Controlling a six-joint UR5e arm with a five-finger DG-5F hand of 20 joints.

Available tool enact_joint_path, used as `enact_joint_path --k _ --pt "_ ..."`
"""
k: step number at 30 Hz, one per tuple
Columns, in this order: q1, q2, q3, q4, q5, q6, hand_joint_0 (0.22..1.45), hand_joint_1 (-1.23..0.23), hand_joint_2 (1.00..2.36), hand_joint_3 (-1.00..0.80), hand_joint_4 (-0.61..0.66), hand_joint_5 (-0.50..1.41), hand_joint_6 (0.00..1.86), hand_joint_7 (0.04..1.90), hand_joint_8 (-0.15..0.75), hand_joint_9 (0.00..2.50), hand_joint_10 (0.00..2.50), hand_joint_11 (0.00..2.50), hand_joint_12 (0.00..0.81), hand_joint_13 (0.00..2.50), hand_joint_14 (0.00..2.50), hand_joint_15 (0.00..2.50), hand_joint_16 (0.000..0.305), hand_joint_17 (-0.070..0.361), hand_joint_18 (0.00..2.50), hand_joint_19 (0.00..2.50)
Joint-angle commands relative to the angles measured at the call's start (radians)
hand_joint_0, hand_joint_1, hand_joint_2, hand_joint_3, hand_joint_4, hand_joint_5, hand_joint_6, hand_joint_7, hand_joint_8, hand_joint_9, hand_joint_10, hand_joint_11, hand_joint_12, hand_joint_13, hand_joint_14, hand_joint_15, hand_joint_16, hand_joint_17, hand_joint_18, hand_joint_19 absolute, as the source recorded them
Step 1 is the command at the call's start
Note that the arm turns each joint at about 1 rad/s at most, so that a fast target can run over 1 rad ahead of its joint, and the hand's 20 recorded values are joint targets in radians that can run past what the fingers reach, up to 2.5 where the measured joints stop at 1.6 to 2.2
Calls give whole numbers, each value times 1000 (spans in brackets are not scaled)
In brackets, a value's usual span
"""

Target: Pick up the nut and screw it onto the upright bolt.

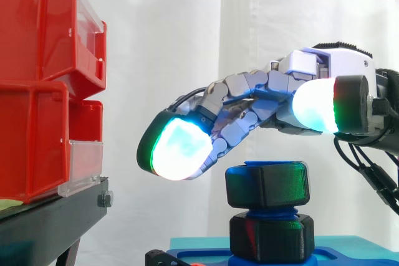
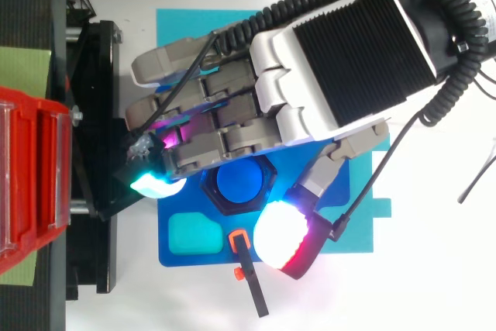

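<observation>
The robot hand [image 1: 249,101] hovers just above the nut [image 1: 267,185], with its fingers stretched out and apart, holding nothing. The black nut sits on top of the upright blue bolt [image 2: 242,182] (a second black hex piece is below it), over a blue plate [image 2: 356,238]. Red bins [image 1: 37,91] stand at the left.

A robot lab bench, by the look of it: red bins [image 1: 37,116] stacked on a black stand [image 1: 50,219], a white curtain [image 1: 187,35] behind (a plain backdrop), a blue fixture plate [image 2: 186,257] on a teal mat [image 2: 178,25].
</observation>
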Motion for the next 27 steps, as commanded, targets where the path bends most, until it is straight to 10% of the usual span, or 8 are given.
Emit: enact_joint_path --k 1,27 --pt "0 -1 -1 -13 -2 1 485 -101 1000 -500 160 -140 502 654 188 594 0 0 245 377 0 0 26 58 26 0" --pt "-26 -1 -1 -22 -14 -2 535 -219 1000 -500 173 -11 503 1435 243 851 0 0 172 573 0 0 9 21 197 0"
